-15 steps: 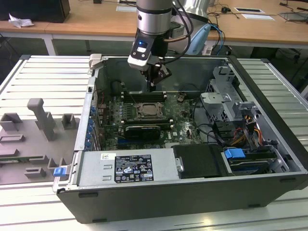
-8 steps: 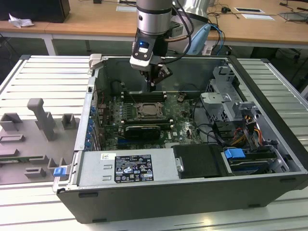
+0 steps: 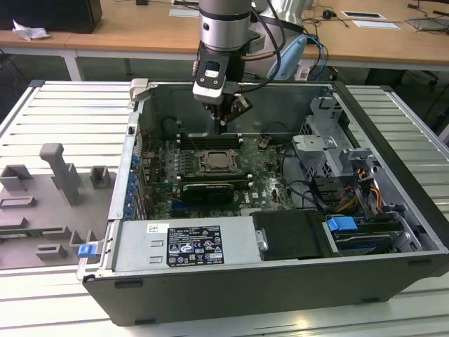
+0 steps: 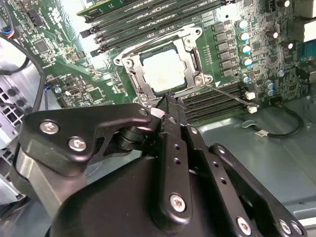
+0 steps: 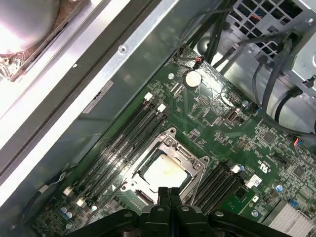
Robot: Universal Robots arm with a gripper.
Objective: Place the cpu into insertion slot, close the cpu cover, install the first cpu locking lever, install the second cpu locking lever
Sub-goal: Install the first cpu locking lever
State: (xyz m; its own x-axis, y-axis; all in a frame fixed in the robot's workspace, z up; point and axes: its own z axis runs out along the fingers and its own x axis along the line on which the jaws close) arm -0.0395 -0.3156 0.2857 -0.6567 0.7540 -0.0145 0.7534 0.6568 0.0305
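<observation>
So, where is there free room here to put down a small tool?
Bare ribbed table lies in front of the grey fixture tray, and more beyond the case on the exterior view's right. Inside the case it is crowded: memory slots and cables hem the cpu, with the gripper close by.

A pale ribbed metal worktop (image 3: 56, 112) carries grey moulded blocks (image 3: 59, 172) toward the exterior view's left; behind stand wooden desks (image 3: 140, 31) with white papers (image 3: 184, 12).
</observation>
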